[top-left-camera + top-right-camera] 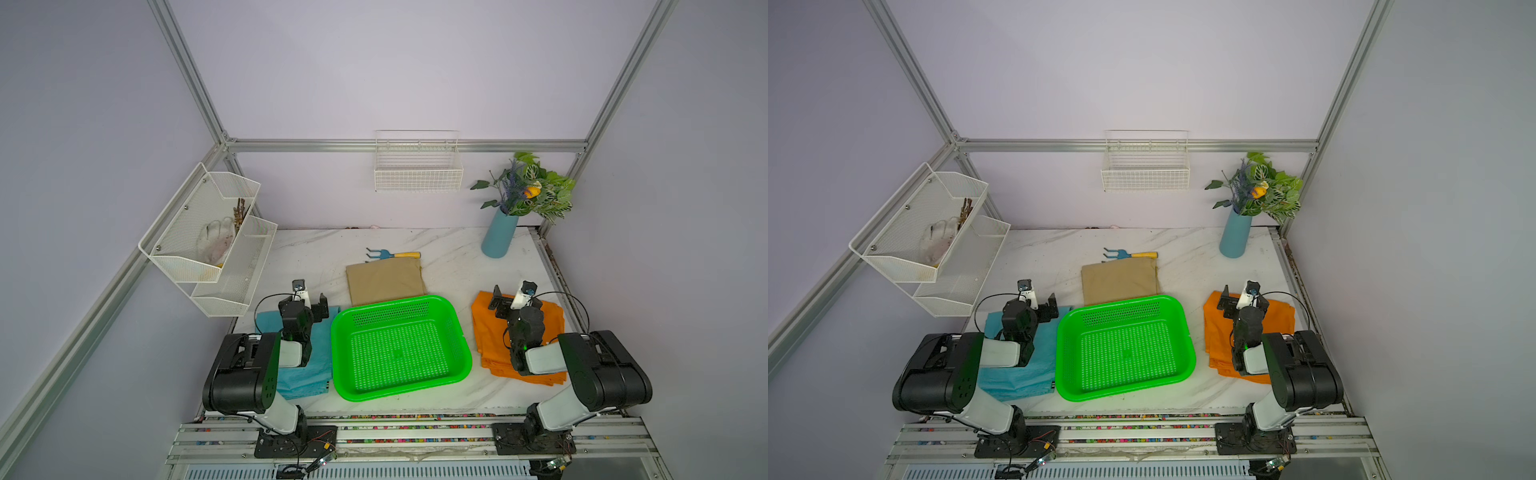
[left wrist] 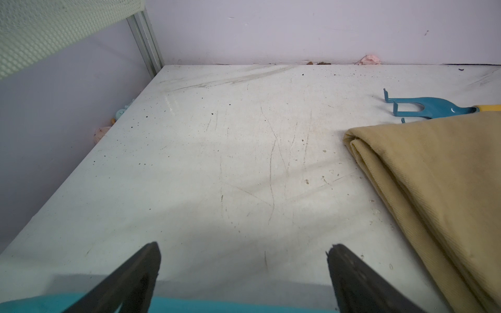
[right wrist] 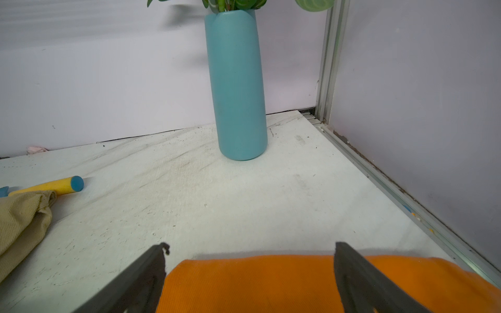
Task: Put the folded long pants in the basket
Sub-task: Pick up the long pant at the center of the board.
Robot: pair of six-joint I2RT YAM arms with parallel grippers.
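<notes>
Cloth lies under both arms at the near side. The left tool (image 2: 244,245) hangs with its jaws wide apart and holds nothing. The far edge of the teal-blue pants (image 1: 307,365) shows just below its fingertips, so it seems placed to take that garment. The right tool (image 3: 252,244) stands the same way, jaws apart and empty, over the far edge of the orange pants (image 3: 257,281).

Between the two tools sits the basket (image 1: 390,311), green, perforated and with nothing in it. I think it is put in the middle so that each arm reaches it with a short sideways move. All three garments are on the table (image 1: 449,266), outside the basket, so no part of the task is done yet.

Ahead of the tools, past the far rim of the basket, lie the tan pants (image 1: 384,280). Their near edge goes behind the rim, and I cannot tell if they touch it. This piece is between both arms, so either could take it. Each folded piece looks about as large as the basket floor, so it probably must go in flat.

Just behind the tan pants lies a small garden fork (image 1: 390,253), against the cloth edge; a grasp there could catch it. Farther, ahead of the right tool, a blue vase (image 3: 235,86) stands near the corner, well apart from the garments.
</notes>
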